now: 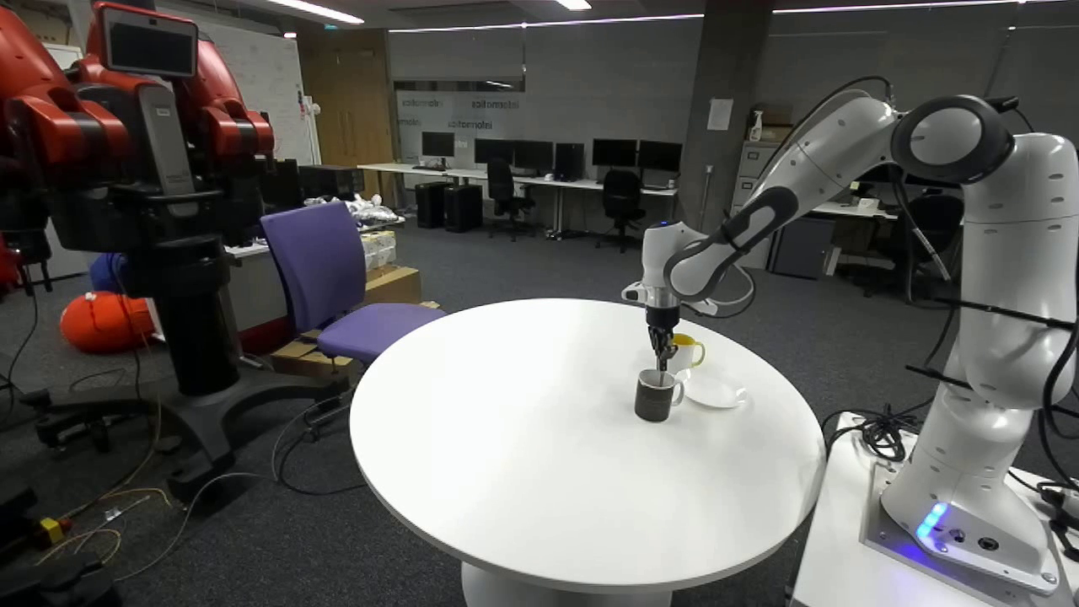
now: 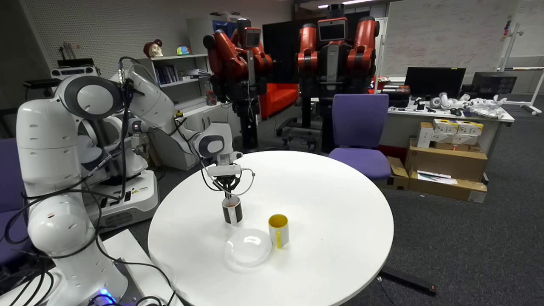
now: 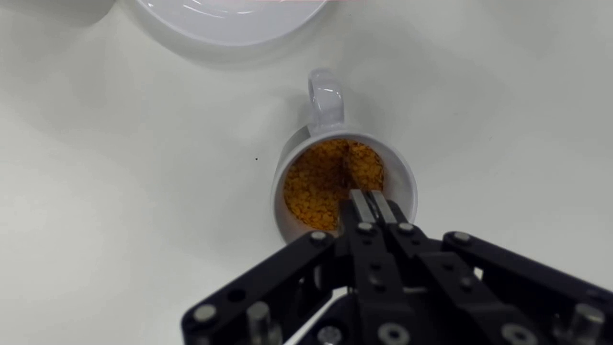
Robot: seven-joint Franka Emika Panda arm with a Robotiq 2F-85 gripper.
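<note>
Operator: Location of the main item?

Technician: The dark mug [image 1: 653,403] stands upright on the round white table [image 1: 506,455], directly below the claw [image 3: 369,201]. Its handle and interior are white; orange-brown, grainy contents [image 3: 313,196] lie below the rim.

Operator: Condition of the claw?

Technician: Clenched, fingers drawn together and pointing down at the mug's mouth. A thin item sits between the fingertips.

Operator: List adjacent items on the surface.

Technician: A glossy white plate [image 2: 248,248] lies flat near the dark mug, on its handle side. A white-and-yellow mug [image 2: 274,233] stands upright just beside the plate. The tabletop is plain white with a curved edge.

Operator: Arm mounting?

Technician: The robot arm [image 1: 1016,278] is fixed to a separate white stand [image 1: 843,539] next to the table. Black cables [image 1: 883,432] lie coiled on that stand.

Operator: Surrounding room?

Technician: A purple chair [image 2: 360,123] stands near the table's edge. Beyond it: two red robots [image 2: 333,63] on black pedestals, cardboard boxes [image 2: 446,161] and a whiteboard [image 2: 446,34]. A shelf unit [image 2: 187,56] carries a skull in a cap [image 2: 156,51]. Black monitors [image 1: 534,157] stand in a row before the far wall [image 1: 607,84], partly lettered "informatics". Dark grey carpet [image 1: 295,556] covers the floor.
</note>
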